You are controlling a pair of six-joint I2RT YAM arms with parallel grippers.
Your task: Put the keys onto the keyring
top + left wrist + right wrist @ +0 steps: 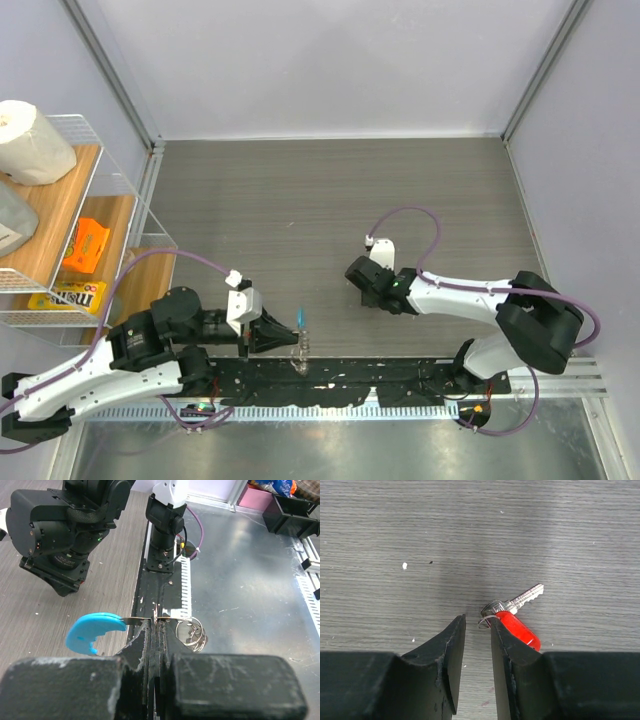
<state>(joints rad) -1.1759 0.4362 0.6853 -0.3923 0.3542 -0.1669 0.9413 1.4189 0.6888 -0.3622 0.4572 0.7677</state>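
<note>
Two claws are working over a grey wood-grain bench [390,525]. My left claw [156,626] is pressing fully together on the keyring [192,632]. It is pinching the thin metal link that runs between the light-blue crescent tag [94,631] and the silvery loops, holding it over the dark rail [150,580] near the arm bases. My right claw [477,619] is hovering with its jaws narrowly apart, gripping nothing that I can see. The key [519,629] is lying flat on the bench, touching or just beside the right-hand finger [507,647], with its blade pointing away. I am judging the key to be light, stiff and thin, with a slippery metal blade, so likely to skid when nudged. The red plastic tag is looking like the best place to pinch, leaving its small wire ring [486,621] free for threading.
</note>
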